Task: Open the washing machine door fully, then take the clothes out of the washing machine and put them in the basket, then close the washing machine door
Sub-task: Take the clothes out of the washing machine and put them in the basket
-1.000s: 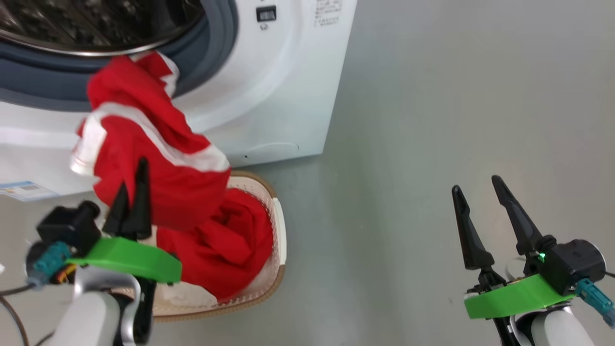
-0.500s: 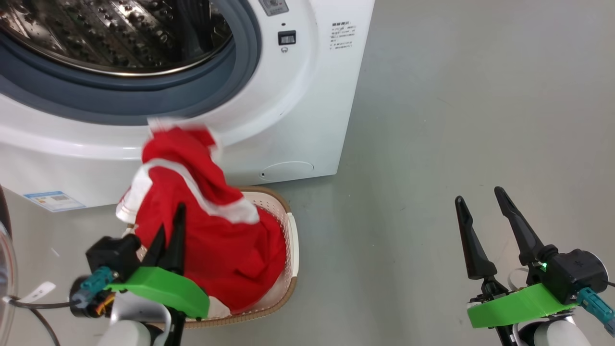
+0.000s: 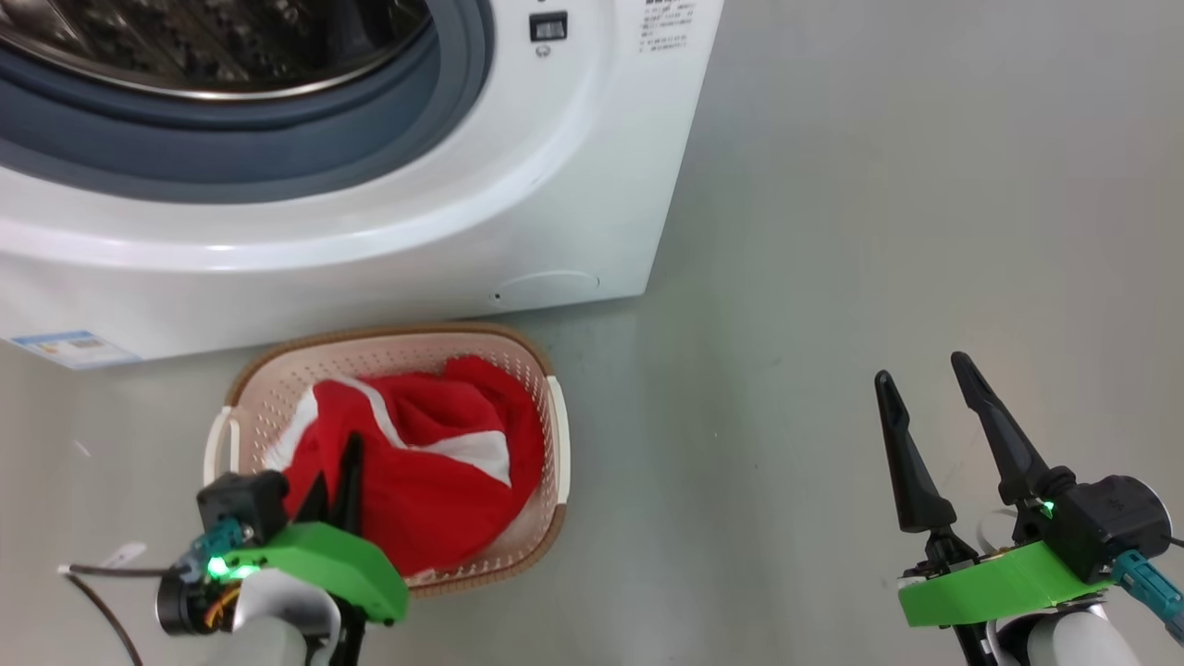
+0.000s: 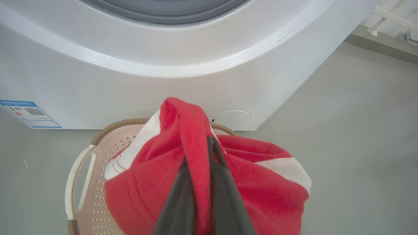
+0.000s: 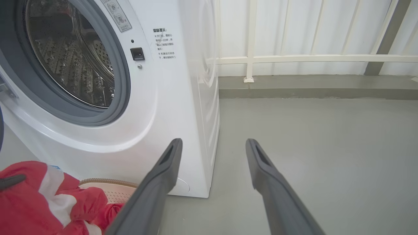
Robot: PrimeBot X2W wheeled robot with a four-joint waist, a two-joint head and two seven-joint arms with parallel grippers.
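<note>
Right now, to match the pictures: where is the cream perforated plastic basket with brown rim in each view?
Head view: cream plastic basket lower left.
Left wrist view: basket bottom left, under red clothes.
Right wrist view: basket bottom left edge.
Shared landmark: white washing machine's round lower cap.

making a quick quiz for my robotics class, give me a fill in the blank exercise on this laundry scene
1. The left gripper is shut on a fold of the ____ clothes.
2. The clothes are in the basket, which stands on the ____ in front of the washing machine.
3. The right gripper is ____ and holds nothing.
Missing words: red; floor; open.
</note>
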